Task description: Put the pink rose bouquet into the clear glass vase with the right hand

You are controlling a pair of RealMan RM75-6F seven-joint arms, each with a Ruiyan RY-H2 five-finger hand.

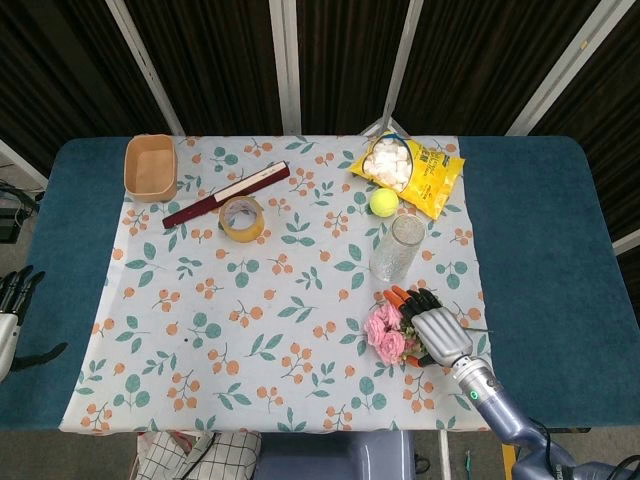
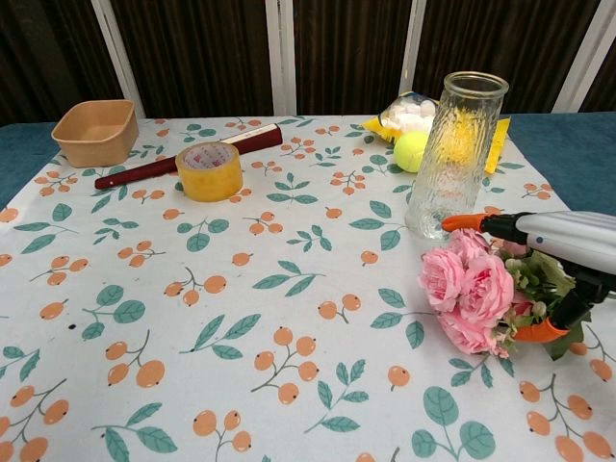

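The pink rose bouquet (image 1: 384, 334) (image 2: 470, 287) lies on the floral cloth, just in front of the clear glass vase (image 1: 396, 247) (image 2: 452, 154), which stands upright and empty. My right hand (image 1: 432, 328) (image 2: 558, 241) lies over the bouquet's leafy stem end. Its orange-tipped fingers (image 2: 481, 223) stretch above the blooms and its thumb sits low beside the leaves, still apart from them. The stems are partly hidden under the hand. My left hand (image 1: 12, 300) hangs at the far left table edge, fingers apart, holding nothing.
A tennis ball (image 1: 383, 202) and a yellow marshmallow bag (image 1: 410, 170) lie right behind the vase. A tape roll (image 1: 241, 218), a dark red stick (image 1: 226, 194) and a tan bowl (image 1: 151, 167) sit at the back left.
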